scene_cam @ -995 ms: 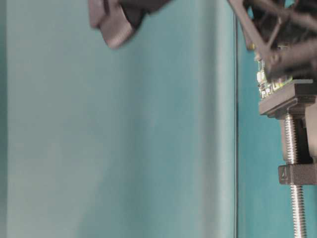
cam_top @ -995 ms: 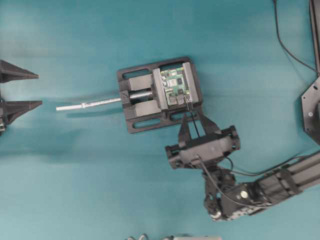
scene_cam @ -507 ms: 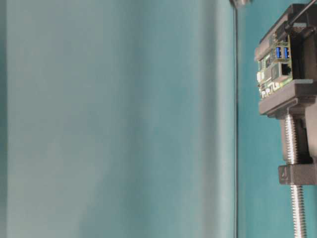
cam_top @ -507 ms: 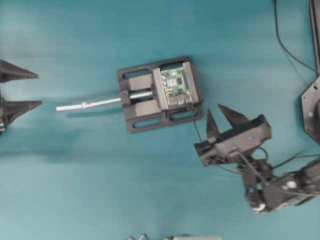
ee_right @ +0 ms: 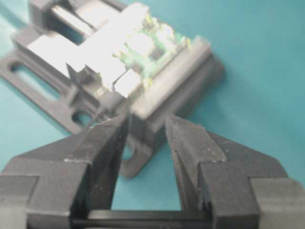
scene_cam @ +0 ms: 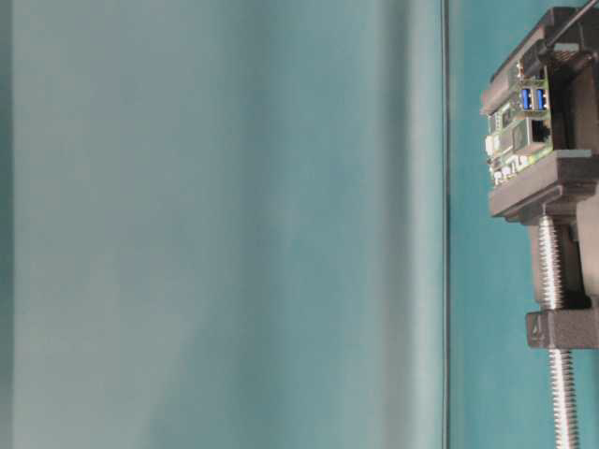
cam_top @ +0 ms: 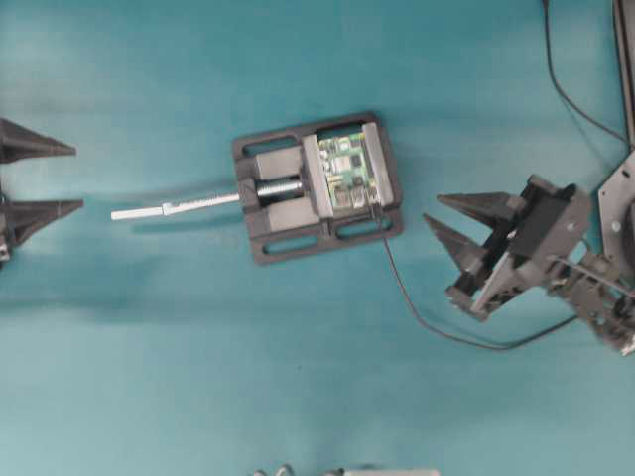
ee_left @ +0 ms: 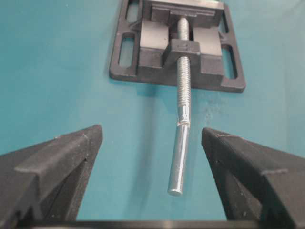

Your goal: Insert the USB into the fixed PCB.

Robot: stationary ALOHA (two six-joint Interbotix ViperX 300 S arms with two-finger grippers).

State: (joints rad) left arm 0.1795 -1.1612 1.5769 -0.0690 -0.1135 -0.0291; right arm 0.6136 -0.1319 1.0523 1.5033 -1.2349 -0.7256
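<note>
The teal table (cam_top: pixel 149 347) fills every view, and the black vise (cam_top: pixel 316 185) near its middle serves as the landmark. The vise lies flat, its silver screw rod (cam_top: pixel 179 206) sticking out of its left side in the overhead view; in the left wrist view that rod points toward the camera.

The right gripper (cam_top: pixel 444 217) hangs to the right of the vise and a little below it in the overhead view, well apart from it, its tips aimed back toward the vise. Its 2 fingers (ee_right: pixel 107 143) stand apart with teal table showing in the gap, and nothing is between them. In the right wrist view the vise sits just beyond the fingertips, blurred.

The left gripper (cam_top: pixel 77 178) sits far to the left of the vise at the edge of the overhead view, pointing at the end of the screw rod. Its 2 fingers (ee_left: pixel 62 157) are spread wide, 1 on each side of the rod's free end in the left wrist view, holding nothing.

The fixed PCB (cam_top: pixel 349 174) is clamped between the vise's jaws at the right part of the vise. At table level it shows 2 blue ports (scene_cam: pixel 532 98).

The USB (cam_top: pixel 371 203) sits at the PCB's lower right edge, against the board; how deep it is seated cannot be told. Its thin black cable (cam_top: pixel 437 332) trails from the vise down and right across the table, curving toward the right arm.
</note>
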